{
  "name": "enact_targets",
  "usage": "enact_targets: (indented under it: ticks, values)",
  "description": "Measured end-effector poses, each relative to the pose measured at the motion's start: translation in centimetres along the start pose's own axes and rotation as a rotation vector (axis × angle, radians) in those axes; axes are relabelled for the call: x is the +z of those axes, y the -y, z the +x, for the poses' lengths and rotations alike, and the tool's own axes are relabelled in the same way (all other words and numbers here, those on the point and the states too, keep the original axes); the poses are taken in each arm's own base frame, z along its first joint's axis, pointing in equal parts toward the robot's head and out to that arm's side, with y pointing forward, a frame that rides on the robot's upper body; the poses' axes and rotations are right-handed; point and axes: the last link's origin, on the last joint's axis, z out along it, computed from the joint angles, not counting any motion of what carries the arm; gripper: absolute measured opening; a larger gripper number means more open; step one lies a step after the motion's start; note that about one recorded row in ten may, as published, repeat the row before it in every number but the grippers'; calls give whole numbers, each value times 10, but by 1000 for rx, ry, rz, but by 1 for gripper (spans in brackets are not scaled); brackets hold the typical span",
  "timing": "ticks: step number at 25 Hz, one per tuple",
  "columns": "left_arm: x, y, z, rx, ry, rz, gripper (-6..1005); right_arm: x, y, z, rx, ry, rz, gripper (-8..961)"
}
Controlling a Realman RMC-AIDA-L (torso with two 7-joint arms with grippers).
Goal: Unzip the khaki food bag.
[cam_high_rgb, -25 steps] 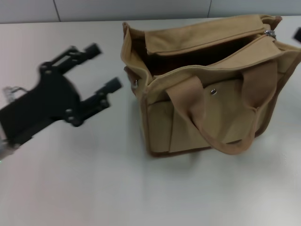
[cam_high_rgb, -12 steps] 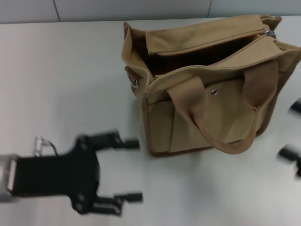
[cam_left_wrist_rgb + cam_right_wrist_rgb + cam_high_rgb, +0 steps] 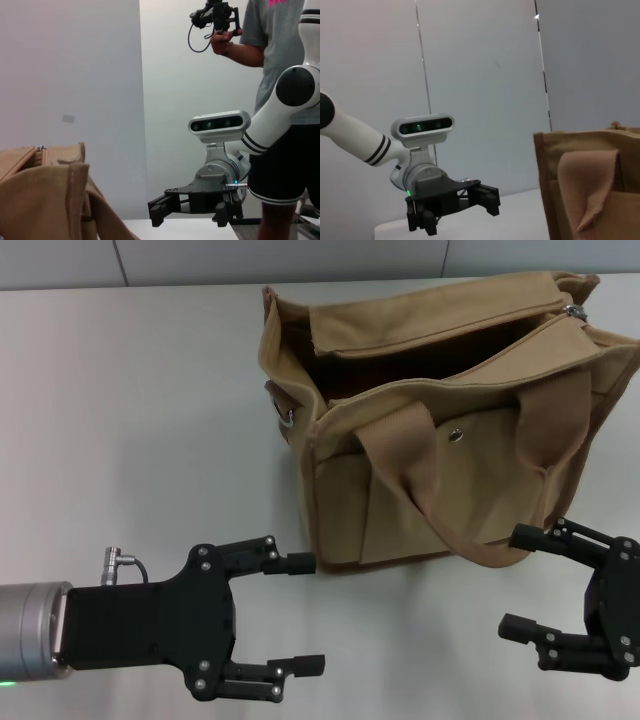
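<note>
The khaki food bag (image 3: 440, 440) stands on the white table (image 3: 130, 420), its top gaping with the dark inside showing. Its grey zipper pull (image 3: 573, 310) sits at the far right end of the top. The near handle (image 3: 430, 490) hangs over the front pocket and its snap (image 3: 455, 435). My left gripper (image 3: 308, 614) is open and empty, in front of the bag's left corner. My right gripper (image 3: 514, 580) is open and empty, in front of the bag's right corner. The bag also shows in the left wrist view (image 3: 45, 200) and the right wrist view (image 3: 590, 185).
In the left wrist view a person (image 3: 280, 60) stands behind my right arm, holding a device. The right gripper (image 3: 192, 215) shows there, and the left gripper (image 3: 455, 212) shows in the right wrist view. A grey wall lies beyond the table's far edge.
My left gripper has swung from beside the bag's left side down to the table's front. My right gripper has come into view at the front right. The bag has not moved.
</note>
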Motion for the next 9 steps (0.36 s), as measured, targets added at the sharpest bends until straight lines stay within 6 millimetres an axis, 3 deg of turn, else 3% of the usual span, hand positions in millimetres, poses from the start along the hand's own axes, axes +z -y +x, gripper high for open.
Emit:
enact_targets:
  ticks: [9]
  values:
    - [-3, -4, -1, 28, -13, 14, 802, 1, 0, 0, -15, 12, 11, 851]
